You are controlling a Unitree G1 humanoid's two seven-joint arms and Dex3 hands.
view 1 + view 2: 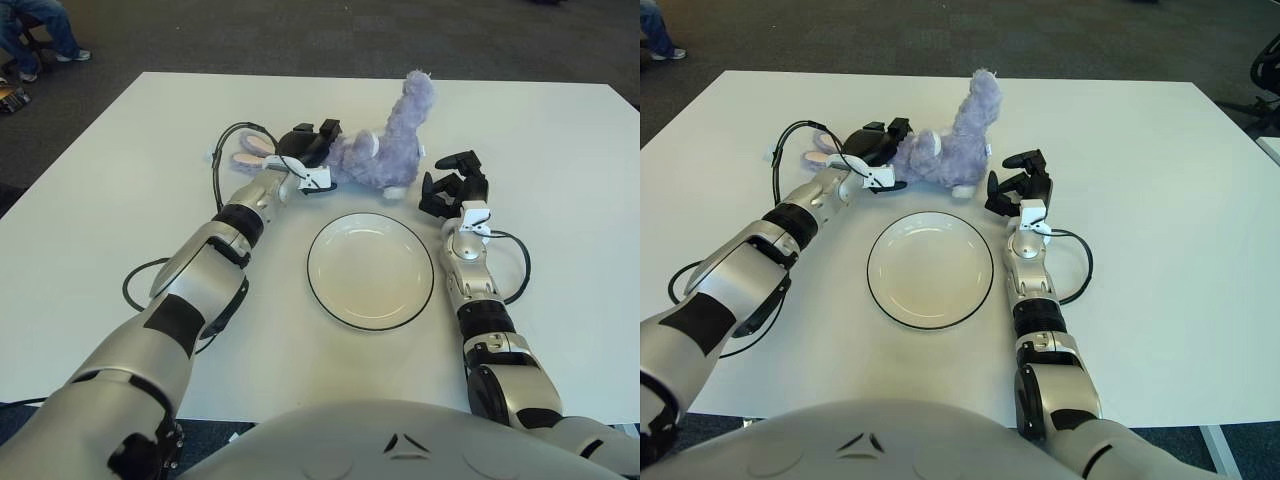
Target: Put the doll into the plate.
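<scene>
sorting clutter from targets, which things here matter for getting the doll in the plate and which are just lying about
Job:
- purple doll, lying beyond the plate
- plate, nothing in it
- left hand, at the doll's head
- right hand, right of the doll

Lying about:
- nothing else on the white table

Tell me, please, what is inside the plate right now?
Nothing shows in the plate: its whole white inside is bare. The doll lies on the table beyond it, with the left hand at its head and the right hand beside it.
</scene>
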